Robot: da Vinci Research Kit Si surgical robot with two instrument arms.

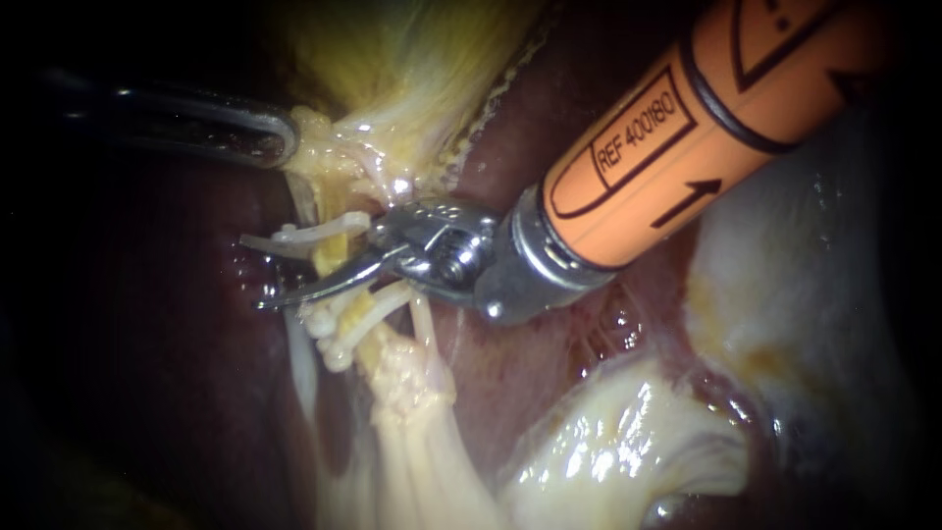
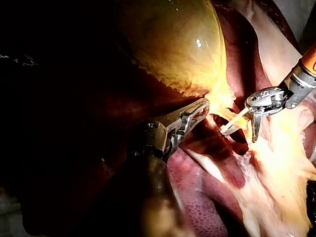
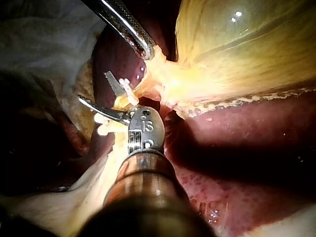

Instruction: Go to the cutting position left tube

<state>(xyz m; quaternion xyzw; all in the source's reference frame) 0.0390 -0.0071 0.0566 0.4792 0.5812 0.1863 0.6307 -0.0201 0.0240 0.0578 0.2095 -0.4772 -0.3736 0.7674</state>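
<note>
Endoscope: my left instrument (image 1: 283,137) fades into shadow, its steel jaws pinching the glossy gallbladder (image 1: 392,83) above the left tube (image 1: 332,257). Left wrist: glare hides that grip's tip. Right wrist: my right instrument (image 3: 96,88) holds its thin blades agape astride the yellow tube.

The left tube (image 1: 332,257) is a short, pale yellow strand running down from the gallbladder (image 1: 392,59) neck toward whitish fatty tissue. White clips (image 1: 312,234) cross it: one above a bare yellow stretch, others bunched just below that stretch. The bare stretch lies between the open blades of the right instrument (image 3: 93,85), and it looks whole
</note>
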